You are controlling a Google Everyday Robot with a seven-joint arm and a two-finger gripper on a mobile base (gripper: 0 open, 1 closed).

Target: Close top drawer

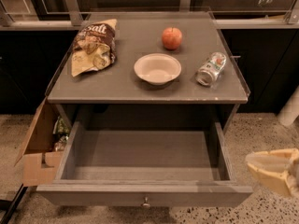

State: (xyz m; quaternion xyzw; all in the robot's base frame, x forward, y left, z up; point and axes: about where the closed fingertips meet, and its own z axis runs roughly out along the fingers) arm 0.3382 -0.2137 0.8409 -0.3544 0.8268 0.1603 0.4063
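1. Currently the top drawer stands pulled well out toward the camera, with its knob at front centre.
2. The gripper hangs at the right edge, just beside the drawer's front right corner. Its fingers are pressed together.
3. On the cabinet top: chip bag, apple, bowl, and can on its side.
4. A cardboard box sits at left.

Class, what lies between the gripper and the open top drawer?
Only a strip of speckled floor, seen in the camera view. The gripper hangs right of the top drawer, near its front corner, not touching it.
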